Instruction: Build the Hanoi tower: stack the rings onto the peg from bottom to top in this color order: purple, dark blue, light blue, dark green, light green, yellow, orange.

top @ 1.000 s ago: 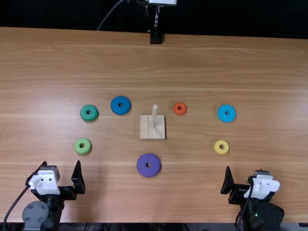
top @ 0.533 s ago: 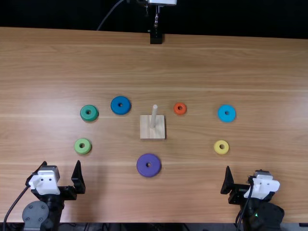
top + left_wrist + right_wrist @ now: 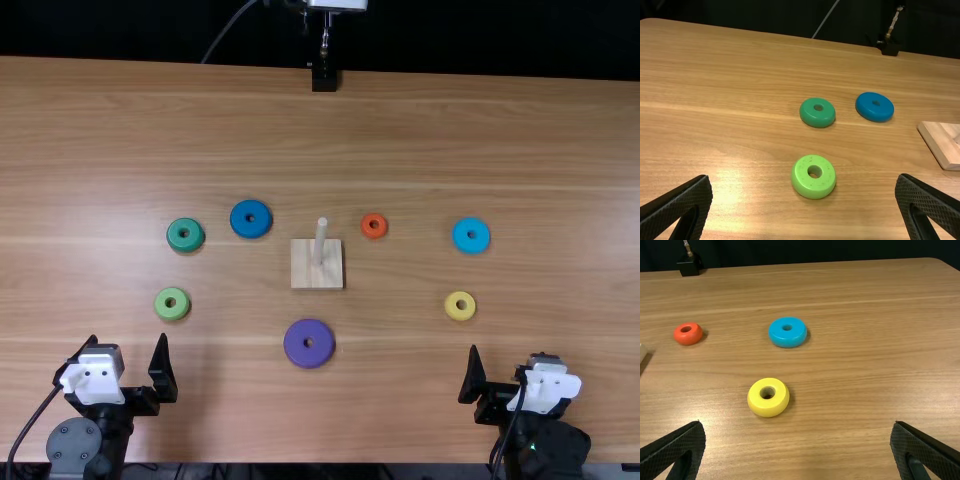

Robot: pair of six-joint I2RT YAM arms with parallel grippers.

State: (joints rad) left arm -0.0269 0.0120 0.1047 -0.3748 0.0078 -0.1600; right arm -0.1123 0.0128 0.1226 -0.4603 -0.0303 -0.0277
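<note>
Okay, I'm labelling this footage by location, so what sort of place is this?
Probably a robotics lab workstation: two robot arms with grippers, a wooden table, and a dark backdrop.

Open gap between purple ring (image 3: 296,343) and upright peg (image 3: 320,244)

Wood grain runs right across the light brown table (image 3: 480,140), a black block (image 3: 324,77) sits at its far edge, and there's a pale cable (image 3: 826,20) slanting over the black backdrop (image 3: 120,30)!
</note>
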